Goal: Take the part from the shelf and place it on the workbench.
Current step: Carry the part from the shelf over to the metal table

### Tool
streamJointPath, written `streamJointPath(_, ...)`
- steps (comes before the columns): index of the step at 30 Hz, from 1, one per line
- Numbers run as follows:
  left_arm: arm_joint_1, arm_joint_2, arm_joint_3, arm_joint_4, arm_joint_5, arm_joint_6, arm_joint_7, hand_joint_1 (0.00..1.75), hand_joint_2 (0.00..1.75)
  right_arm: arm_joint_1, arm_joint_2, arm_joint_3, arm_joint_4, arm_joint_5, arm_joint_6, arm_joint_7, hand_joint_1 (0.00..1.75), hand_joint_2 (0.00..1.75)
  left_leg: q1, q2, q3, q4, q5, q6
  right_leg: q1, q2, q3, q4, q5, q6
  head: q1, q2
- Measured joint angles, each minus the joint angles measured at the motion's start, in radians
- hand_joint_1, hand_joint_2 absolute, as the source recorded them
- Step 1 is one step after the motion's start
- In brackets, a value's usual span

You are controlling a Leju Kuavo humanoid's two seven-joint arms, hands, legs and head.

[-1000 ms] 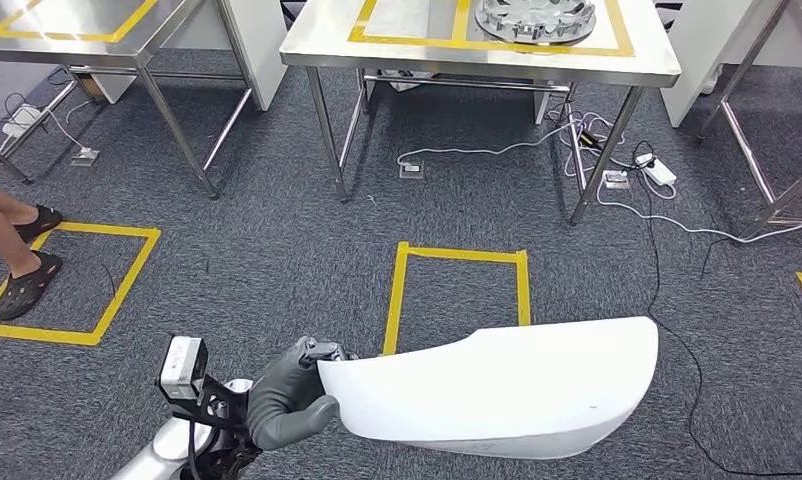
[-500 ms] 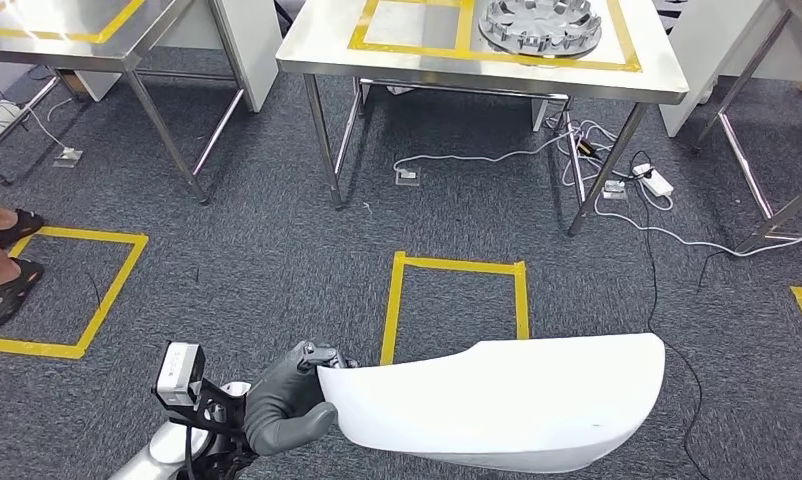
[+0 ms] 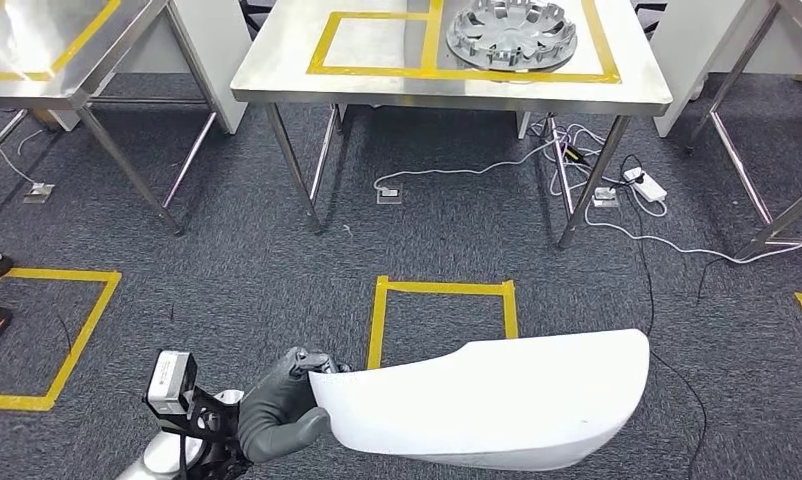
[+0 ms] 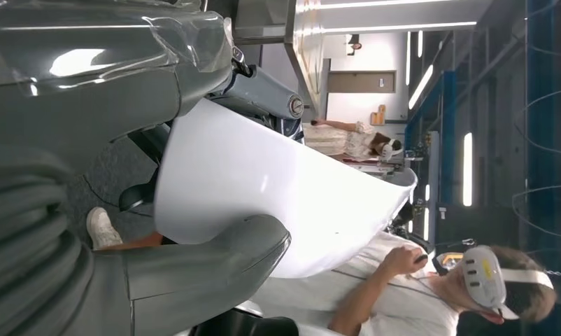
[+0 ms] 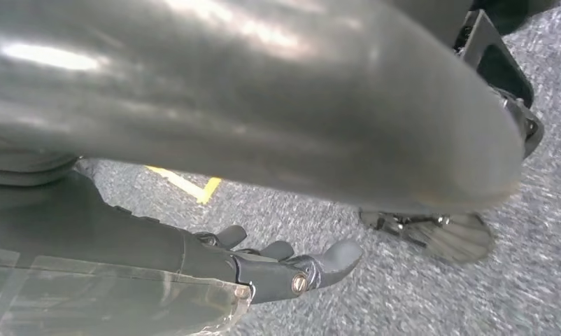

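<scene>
Grey carpet (image 3: 277, 250) with yellow tape squares runs to the steel workbench (image 3: 277, 80) at upper centre. At lower centre, the left hand (image 3: 282, 415) grips the white part (image 3: 497, 400) by its end; the right hand (image 5: 285, 269) hangs with fingers loosely apart, holding nothing. This looks like the carry step, and next calls for closing on the bench and setting the part inside its taped outline.

Silver left arm (image 3: 162, 455) ending in a grey left hand (image 3: 277, 420) with thick grey thumb and darker fingers. Small white camera box (image 3: 170, 368) on a black bracket at the wrist. Right hand (image 5: 292, 269): dark fingers, brass-coloured screw, glossy clear cover.
</scene>
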Motion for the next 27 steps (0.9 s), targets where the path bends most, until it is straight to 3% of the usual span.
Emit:
streamJointPath(2, 0.007, 0.002, 0.004, 0.0, -0.002, -0.001, -0.003, 1.75, 1.75, 0.003, 0.0, 0.002, 0.002, 0.004, -0.002, 0.003, 0.0, 0.0, -0.002, 0.0, -0.072, 0.008, -0.09, 0.003, 0.006, 0.01, 0.039, 0.0, -0.032, -0.003, 0.0, 0.0)
streamJointPath(3, 0.009, 0.003, 0.005, 0.0, -0.002, -0.002, -0.004, 1.75, 1.75, 0.004, 0.0, 0.003, 0.003, 0.006, -0.004, 0.005, 0.0, 0.0, -0.004, 0.0, -0.094, -0.018, -0.106, 0.01, 0.009, 0.014, 0.061, -0.001, -0.049, -0.003, 0.0, 0.0)
streamJointPath(4, 0.011, 0.004, 0.006, 0.0, -0.003, -0.003, -0.005, 1.75, 1.75, 0.005, 0.0, 0.004, 0.004, 0.007, -0.006, 0.006, 0.0, 0.0, -0.009, -0.001, -0.107, -0.061, -0.081, 0.022, 0.014, 0.017, 0.085, -0.002, -0.067, -0.004, 0.0, 0.0)
streamJointPath(7, 0.019, 0.008, 0.009, 0.0, -0.004, -0.005, -0.006, 1.75, 1.75, 0.007, 0.005, 0.006, 0.006, 0.009, -0.01, 0.008, 0.0, 0.0, -0.042, -0.016, -0.108, -0.215, 0.168, 0.073, 0.021, 0.024, 0.143, -0.016, -0.117, -0.001, 0.003, 0.0)
streamJointPath(8, 0.021, 0.01, 0.011, -0.002, -0.004, -0.005, -0.006, 1.75, 1.75, 0.007, 0.007, 0.007, 0.006, 0.009, -0.011, 0.009, 0.0, 0.0, -0.051, -0.025, -0.095, -0.243, 0.22, 0.082, 0.024, 0.027, 0.167, -0.023, -0.125, 0.003, 0.003, 0.0)
streamJointPath(9, 0.022, 0.009, 0.013, -0.004, -0.004, -0.006, -0.007, 1.75, 1.75, 0.004, 0.007, 0.008, 0.007, 0.01, -0.011, 0.009, 0.0, 0.0, -0.056, -0.032, -0.078, -0.257, 0.23, 0.085, 0.028, 0.029, 0.189, -0.025, -0.124, 0.011, 0.004, 0.0)
streamJointPath(11, 0.018, 0.005, 0.017, -0.009, -0.005, -0.01, -0.008, 1.75, 1.75, 0.001, 0.006, 0.009, 0.007, 0.011, -0.012, 0.009, 0.0, 0.0, -0.054, -0.035, -0.031, -0.278, 0.214, 0.087, 0.03, 0.025, 0.198, 0.014, -0.105, 0.029, 0.002, 0.0)
streamJointPath(12, 0.016, 0.002, 0.017, -0.011, -0.004, -0.012, -0.009, 1.75, 1.75, -0.002, 0.005, 0.009, 0.008, 0.012, -0.013, 0.008, 0.0, 0.0, -0.052, -0.034, -0.013, -0.284, 0.207, 0.091, 0.029, 0.021, 0.172, 0.061, -0.096, 0.037, 0.002, 0.0)
streamJointPath(14, 0.015, -0.001, 0.017, -0.013, -0.005, -0.016, -0.009, 1.75, 1.75, -0.008, 0.002, 0.01, 0.008, 0.013, -0.013, 0.007, 0.0, 0.0, -0.051, -0.033, 0.006, -0.287, 0.193, 0.098, 0.028, 0.012, 0.083, 0.18, -0.111, 0.03, 0.003, 0.0)
streamJointPath(16, 0.015, -0.002, 0.017, -0.013, -0.005, -0.017, -0.009, 1.75, 1.75, -0.008, -0.002, 0.011, 0.009, 0.013, -0.014, 0.006, 0.0, 0.0, -0.051, -0.037, 0.019, -0.287, 0.174, 0.102, 0.027, 0.01, -0.014, 0.255, -0.18, 0.017, 0.004, 0.0)
streamJointPath(17, 0.016, -0.003, 0.017, -0.013, -0.006, -0.017, -0.009, 1.75, 1.75, -0.006, -0.004, 0.011, 0.01, 0.013, -0.014, 0.006, 0.0, 0.0, -0.051, -0.039, 0.03, -0.287, 0.162, 0.101, 0.026, 0.009, -0.046, 0.256, -0.215, 0.017, 0.004, 0.0)
streamJointPath(18, 0.016, -0.002, 0.017, -0.013, -0.006, -0.018, -0.009, 1.75, 1.75, -0.004, -0.005, 0.012, 0.011, 0.014, -0.015, 0.006, 0.0, 0.0, -0.051, -0.041, 0.045, -0.287, 0.149, 0.1, 0.025, 0.009, -0.067, 0.235, -0.235, 0.023, 0.004, 0.0)
streamJointPath(19, 0.016, -0.002, 0.017, -0.013, -0.006, -0.018, -0.009, 1.75, 1.75, -0.002, -0.007, 0.012, 0.013, 0.015, -0.016, 0.006, 0.0, 0.0, -0.051, -0.042, 0.063, -0.287, 0.135, 0.098, 0.023, 0.008, -0.077, 0.192, -0.227, 0.035, 0.005, 0.0)
streamJointPath(20, 0.016, -0.002, 0.017, -0.013, -0.006, -0.018, -0.009, 1.75, 1.75, -0.001, -0.008, 0.012, 0.014, 0.017, -0.016, 0.006, 0.0, 0.0, -0.051, -0.042, 0.078, -0.287, 0.12, 0.095, 0.021, 0.006, -0.08, 0.135, -0.181, 0.052, 0.005, 0.0)
streamJointPath(21, 0.017, -0.002, 0.017, -0.013, -0.007, -0.019, -0.01, 1.75, 1.75, 0.0, -0.008, 0.013, 0.015, 0.018, -0.017, 0.006, 0.0, 0.0, -0.052, -0.042, 0.095, -0.285, 0.104, 0.091, 0.019, 0.003, -0.078, 0.078, -0.114, 0.067, 0.005, 0.0)
streamJointPath(22, 0.018, -0.002, 0.018, -0.014, -0.009, -0.019, -0.011, 1.75, 1.75, 0.001, -0.009, 0.013, 0.015, 0.02, -0.017, 0.007, 0.0, 0.0, -0.053, -0.042, 0.105, -0.285, 0.088, 0.086, 0.02, -0.001, -0.073, 0.035, -0.053, 0.072, 0.005, 0.0)
streamJointPath(23, 0.019, -0.001, 0.019, -0.015, -0.011, -0.019, -0.012, 1.75, 1.75, 0.002, -0.009, 0.014, 0.016, 0.021, -0.017, 0.007, 0.0, 0.0, -0.054, -0.043, 0.113, -0.286, 0.073, 0.08, 0.022, -0.004, -0.065, 0.008, -0.007, 0.068, 0.005, 0.0)
streamJointPath(24, 0.02, -0.001, 0.02, -0.017, -0.013, -0.019, -0.013, 1.75, 1.75, 0.001, -0.009, 0.015, 0.017, 0.021, -0.017, 0.008, 0.0, 0.0, -0.055, -0.042, 0.123, -0.281, 0.066, 0.075, 0.024, -0.006, -0.058, -0.003, 0.014, 0.053, 0.004, 0.0)
streamJointPath(27, 0.023, 0.0, 0.023, -0.025, -0.015, -0.018, -0.017, 1.75, 1.75, 0.0, -0.008, 0.017, 0.019, 0.025, -0.016, 0.008, 0.0, 0.0, -0.055, -0.032, 0.134, -0.241, 0.051, 0.058, 0.015, -0.004, -0.019, -0.011, 0.027, 0.004, 0.001, 0.0)
